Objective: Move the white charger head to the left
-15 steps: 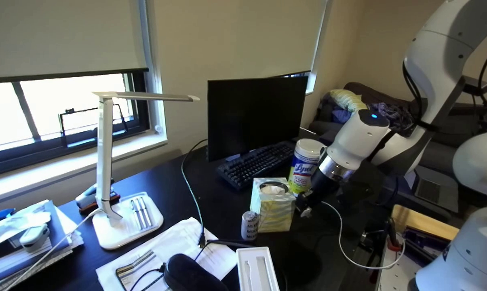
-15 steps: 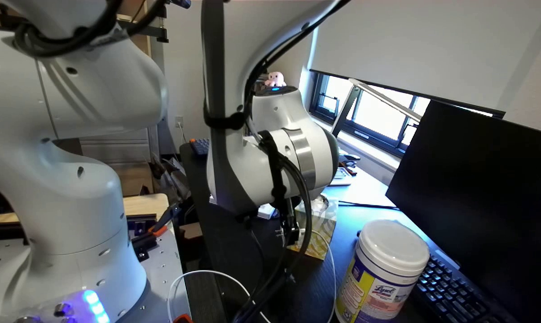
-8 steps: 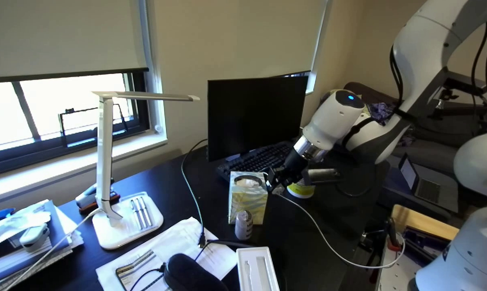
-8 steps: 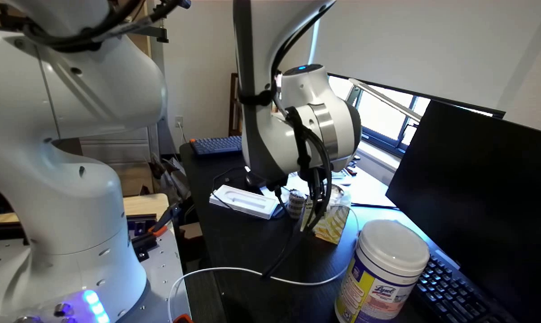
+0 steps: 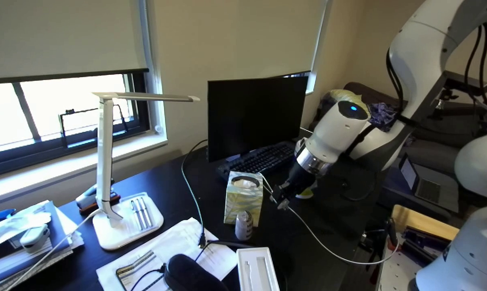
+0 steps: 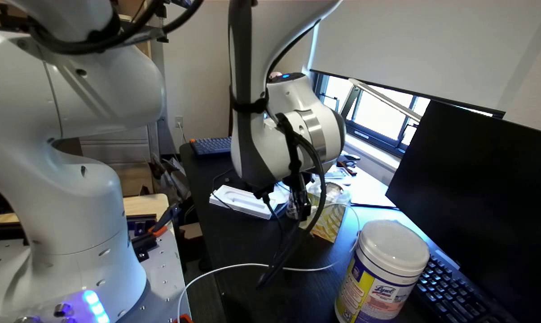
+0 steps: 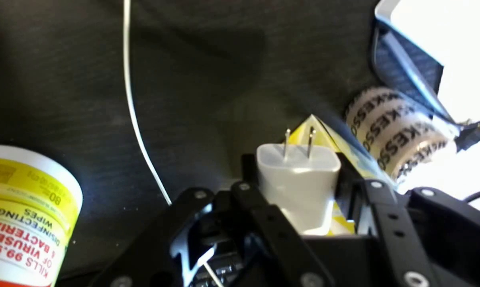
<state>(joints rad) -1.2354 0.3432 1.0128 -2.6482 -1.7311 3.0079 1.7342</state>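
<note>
Gripper [image 7: 298, 175] holds the white charger head [image 7: 297, 189], fingers parted only the block's width, one against each side. Charger head is over the dark desk [image 5: 304, 254], its two metal prongs [image 7: 310, 144] pointing away from the gripper. White cable [image 7: 133, 111] runs behind the fingers in the wrist view; in an exterior view it sweeps from the gripper toward the robot's base [image 5: 465, 250]. Tissue box [image 5: 243, 198] just beside the gripper. Printed roll [image 5: 244, 226] upright, close in front of the box; cannot tell whether the two touch. Wipes tub [image 6: 380, 273] upright near the black keyboard [image 6: 450, 294], mostly hidden behind the arm [image 5: 334, 129] in an exterior view. Desk lamp [image 5: 105, 161] well apart from gripper, near the papers [image 5: 182, 242].
</note>
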